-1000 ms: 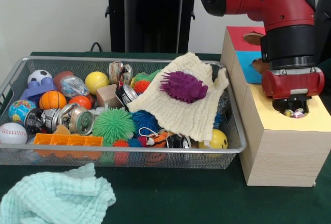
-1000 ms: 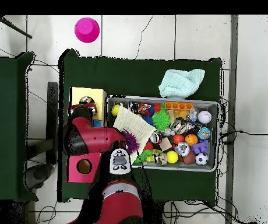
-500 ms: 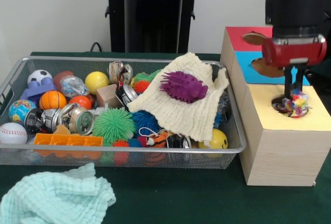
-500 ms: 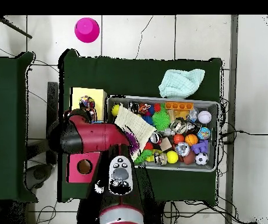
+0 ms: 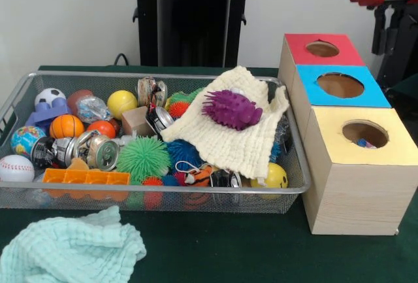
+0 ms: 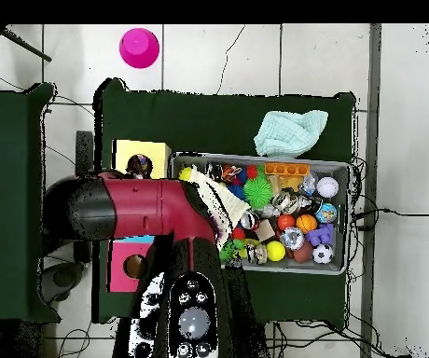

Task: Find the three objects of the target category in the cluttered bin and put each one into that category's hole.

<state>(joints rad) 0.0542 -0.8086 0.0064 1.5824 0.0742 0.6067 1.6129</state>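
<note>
My claw (image 5: 385, 18) sits at the top frame edge; finger state cannot be determined. Directly below it stands the yellow hole (image 5: 364, 133) with a multicoloured object (image 5: 366, 143) inside, rim unobstructed. The wire bin (image 5: 287, 188) lies beside it, brim crowded.

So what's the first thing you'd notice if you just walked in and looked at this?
Probably the purple spiky ball, sitting on a cream cloth draped over the toy-filled wire bin. Next, beside the bin, the wooden box with red, blue and yellow tops, each with a round hole.
</note>
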